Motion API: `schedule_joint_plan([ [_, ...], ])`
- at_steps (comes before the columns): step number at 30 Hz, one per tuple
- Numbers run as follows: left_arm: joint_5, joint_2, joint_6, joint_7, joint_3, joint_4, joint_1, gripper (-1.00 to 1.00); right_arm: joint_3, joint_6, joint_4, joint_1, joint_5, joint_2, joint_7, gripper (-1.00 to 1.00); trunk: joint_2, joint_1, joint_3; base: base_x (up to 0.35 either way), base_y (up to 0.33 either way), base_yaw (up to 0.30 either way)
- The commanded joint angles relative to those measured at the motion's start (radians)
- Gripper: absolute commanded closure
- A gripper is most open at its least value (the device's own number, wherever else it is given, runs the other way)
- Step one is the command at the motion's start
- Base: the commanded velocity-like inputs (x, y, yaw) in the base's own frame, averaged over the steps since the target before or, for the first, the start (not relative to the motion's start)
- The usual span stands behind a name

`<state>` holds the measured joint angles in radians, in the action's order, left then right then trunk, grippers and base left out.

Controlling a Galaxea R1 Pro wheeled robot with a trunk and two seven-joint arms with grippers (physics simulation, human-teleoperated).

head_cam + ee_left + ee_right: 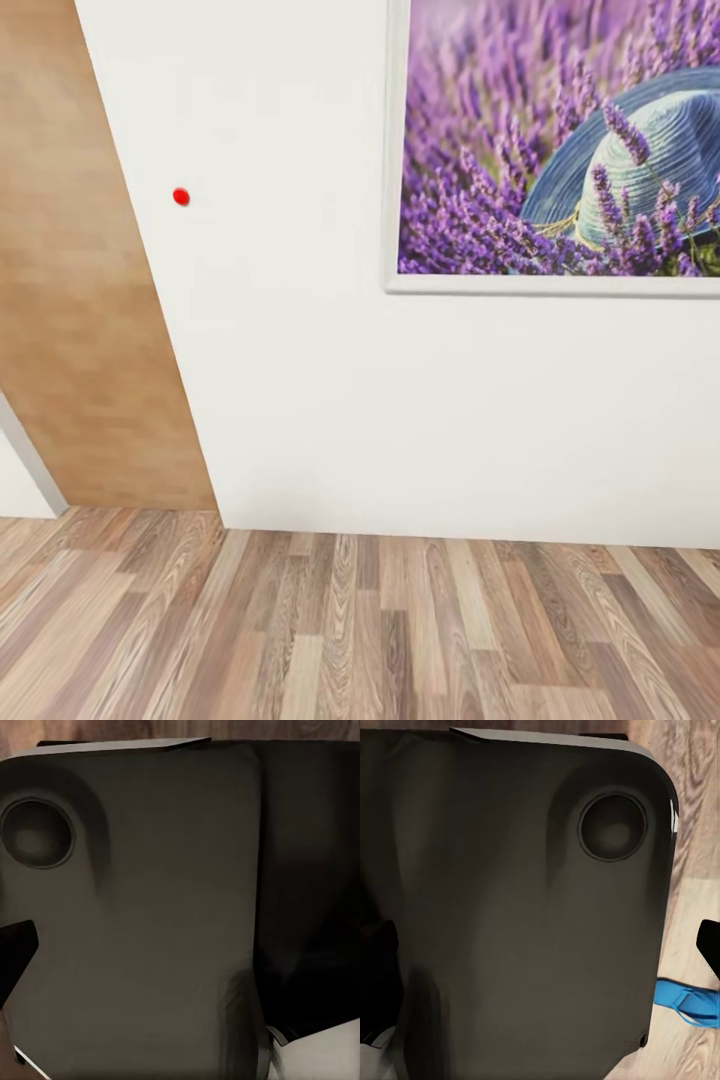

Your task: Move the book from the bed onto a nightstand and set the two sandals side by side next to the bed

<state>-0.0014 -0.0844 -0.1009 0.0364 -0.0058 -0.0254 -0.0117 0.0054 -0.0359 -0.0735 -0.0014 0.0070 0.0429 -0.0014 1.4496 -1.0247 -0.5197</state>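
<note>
You are facing a plain white wall hung with a white-framed picture of purple lavender and a blue woven hat; a small red dot sits on the wall beside a brown wooden door. Wood-plank flooring runs below. Each wrist camera looks onto a dark, smooth, rounded robot body panel. A bright blue flip-flop sandal lies on the planks beside that panel. I cannot tell how either claw stands.

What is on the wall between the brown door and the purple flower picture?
Bare white wall with one small red dot, seen in the head view between the brown door and the lavender picture.
</note>
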Motion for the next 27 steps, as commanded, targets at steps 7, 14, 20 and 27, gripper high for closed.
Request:
schedule_joint_plan([
  [7, 0.0, 0.0, -0.003, 0.002, 0.0, 0.001, -0.001, -1.0, 0.0, -0.002, 0.0, 0.0, 0.001, 0.0, 0.0, -1.0, 0.0, 0.0, -0.001, 0.209, 0.0, 0.0],
  [14, 0.0, 0.0, -0.003, 0.002, 0.0, 0.001, -0.001, -1.0, 0.0, -0.002, 0.0, 0.0, 0.001, 0.0, 0.0, -1.0, 0.0, 0.0, -0.001, 0.212, 0.0, 0.0],
  [20, 0.0, 0.0, -0.003, 0.002, 0.0, 0.001, -0.001, -1.0, -0.001, -0.002, 0.0, 0.0, 0.001, 0.0, 0.001, -1.0, 0.0, 0.0, -0.001, 0.221, 0.0, -0.013],
  [27, 0.0, 0.0, -0.003, 0.002, 0.0, 0.001, -0.001, -1.0, 0.0, -0.002, 0.0, 0.0, 0.001, 0.0, 0.004, -1.0, 0.0, 0.0, -0.001, 0.229, 0.0, -0.163],
])
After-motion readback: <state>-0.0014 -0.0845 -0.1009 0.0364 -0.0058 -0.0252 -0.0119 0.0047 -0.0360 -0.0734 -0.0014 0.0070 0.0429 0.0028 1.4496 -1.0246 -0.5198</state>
